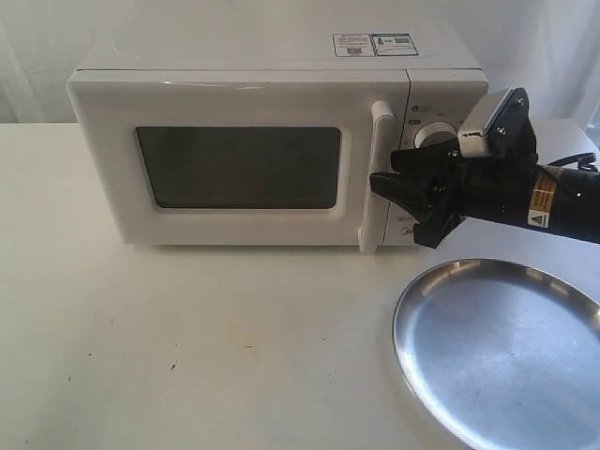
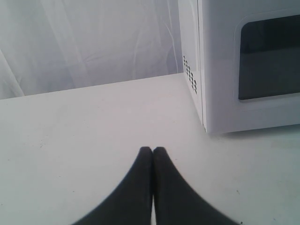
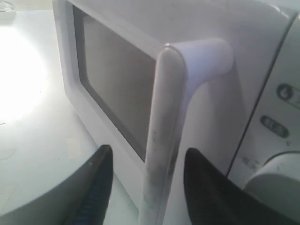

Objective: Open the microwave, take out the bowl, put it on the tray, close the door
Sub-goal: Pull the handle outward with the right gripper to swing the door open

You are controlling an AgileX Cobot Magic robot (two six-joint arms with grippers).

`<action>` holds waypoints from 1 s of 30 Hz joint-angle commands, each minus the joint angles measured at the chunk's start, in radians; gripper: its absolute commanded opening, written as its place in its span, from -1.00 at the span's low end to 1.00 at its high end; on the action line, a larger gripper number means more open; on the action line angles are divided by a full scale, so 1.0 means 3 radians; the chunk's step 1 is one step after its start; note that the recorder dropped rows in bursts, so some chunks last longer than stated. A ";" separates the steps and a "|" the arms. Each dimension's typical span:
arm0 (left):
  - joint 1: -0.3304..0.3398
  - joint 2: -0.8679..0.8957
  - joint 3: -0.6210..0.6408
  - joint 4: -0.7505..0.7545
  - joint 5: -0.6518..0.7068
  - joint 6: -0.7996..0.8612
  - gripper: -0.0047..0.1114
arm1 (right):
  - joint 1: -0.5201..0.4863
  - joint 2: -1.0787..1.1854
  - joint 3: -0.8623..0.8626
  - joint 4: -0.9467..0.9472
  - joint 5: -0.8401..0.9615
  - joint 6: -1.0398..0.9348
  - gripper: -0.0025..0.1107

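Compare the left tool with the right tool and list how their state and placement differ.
The left tool is shut, fingertips pressed together; the right tool is open. The left tool sits over the table beside the microwave, gripping nothing; the right tool straddles the door handle, one finger on each side. Both have dark fingers.
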State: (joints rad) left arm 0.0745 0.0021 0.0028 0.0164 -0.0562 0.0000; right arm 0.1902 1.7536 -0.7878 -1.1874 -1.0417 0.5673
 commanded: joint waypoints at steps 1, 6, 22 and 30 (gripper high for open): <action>-0.0004 -0.0007 -0.0009 -0.0026 -0.0013 0.0000 -0.92 | 0.0002 0.0085 -0.0095 -0.0042 -0.0122 0.0077 -0.21; -0.0004 -0.0007 -0.0009 -0.0026 -0.0013 0.0000 -0.92 | 0.0002 0.0295 -0.0250 -0.0048 -0.0180 0.0137 -0.22; -0.0004 -0.0007 -0.0009 -0.0026 -0.0013 0.0000 -0.92 | 0.0266 0.0525 -0.0559 0.0057 -0.0226 0.0133 -0.96; -0.0004 -0.0007 -0.0009 -0.0026 -0.0013 0.0000 -0.92 | 0.0298 0.0513 -0.0559 -0.0945 -0.0598 0.0225 -0.96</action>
State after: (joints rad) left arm 0.0745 0.0021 0.0028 0.0164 -0.0562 0.0000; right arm 0.1936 1.9009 -0.9252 -1.3427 -1.1126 0.6591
